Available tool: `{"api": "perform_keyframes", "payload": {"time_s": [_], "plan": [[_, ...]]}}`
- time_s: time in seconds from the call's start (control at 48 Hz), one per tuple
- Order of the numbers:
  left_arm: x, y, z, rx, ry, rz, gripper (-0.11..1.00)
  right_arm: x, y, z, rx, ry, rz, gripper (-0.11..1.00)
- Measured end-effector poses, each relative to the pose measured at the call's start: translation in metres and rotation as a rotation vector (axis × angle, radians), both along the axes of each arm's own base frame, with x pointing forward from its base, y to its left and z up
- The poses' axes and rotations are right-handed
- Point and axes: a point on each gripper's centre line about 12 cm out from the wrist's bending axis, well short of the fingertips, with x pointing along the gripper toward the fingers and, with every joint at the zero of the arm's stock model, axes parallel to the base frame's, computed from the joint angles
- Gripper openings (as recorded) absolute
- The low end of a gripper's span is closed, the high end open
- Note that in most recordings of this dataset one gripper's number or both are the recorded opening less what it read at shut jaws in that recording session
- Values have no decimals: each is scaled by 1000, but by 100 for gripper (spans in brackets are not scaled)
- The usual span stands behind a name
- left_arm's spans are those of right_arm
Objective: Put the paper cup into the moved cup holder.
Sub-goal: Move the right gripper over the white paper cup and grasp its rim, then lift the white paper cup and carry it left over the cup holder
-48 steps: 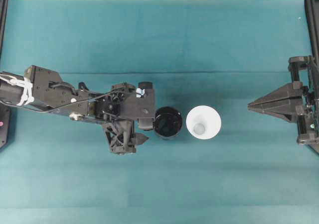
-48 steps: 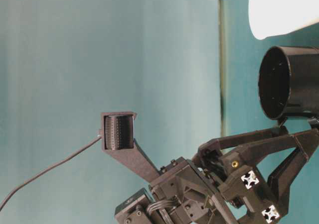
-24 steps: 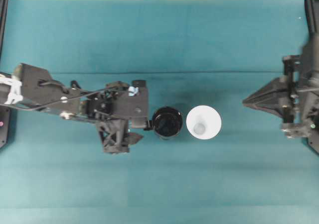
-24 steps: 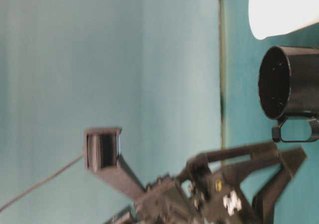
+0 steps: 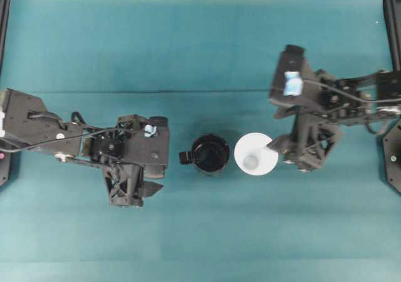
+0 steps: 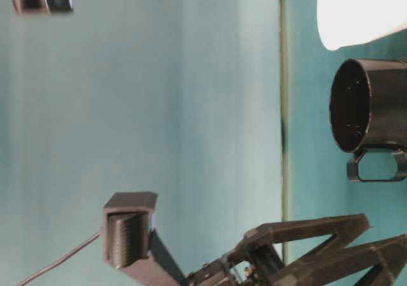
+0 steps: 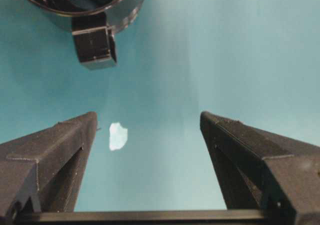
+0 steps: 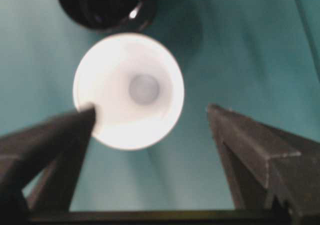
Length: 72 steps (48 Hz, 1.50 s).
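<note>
Overhead exterior view places the paper cup [image 5: 255,155] just right of centre, standing upright with its mouth up, and the cup holder [image 5: 210,154] immediately to its left, the two close but with a thin strip of table [image 5: 200,44] showing between them. The holder's small handle [image 5: 185,157] points to the left of the frame. My right gripper [image 5: 281,151] sits at the cup's right edge with its jaws wide and empty; in the right wrist view one finger [image 8: 60,130] overlaps the cup's lower-left rim, and I cannot tell whether it touches. My left gripper [image 5: 147,175] is at centre left, clear of the holder, jaws also spread wide around nothing. Assessment of the cup: thin paper, very light, easily tipped or pushed aside, and likely to crush at the unsupported rim. I judge the best hold to be across the outer wall a little below the rim, with gentle closure. Its taper should seat it in the holder, whose glossy wall may slide if nudged.
</note>
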Motion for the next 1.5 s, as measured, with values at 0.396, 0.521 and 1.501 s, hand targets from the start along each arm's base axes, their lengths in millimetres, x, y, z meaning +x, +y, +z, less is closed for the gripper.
{"api": "perform_keyframes", "payload": {"time_s": [0.396, 0.521, 1.501], "plan": [[-6, 0, 4, 0, -8, -3, 89, 12, -5, -33, 13, 139, -18, 91], [-6, 0, 4, 0, -8, -3, 89, 18, -6, -51, 15, 177, -20, 91], [-6, -1, 4, -1, -8, -3, 89, 28, -9, -79, 29, 202, -38, 4]]}}
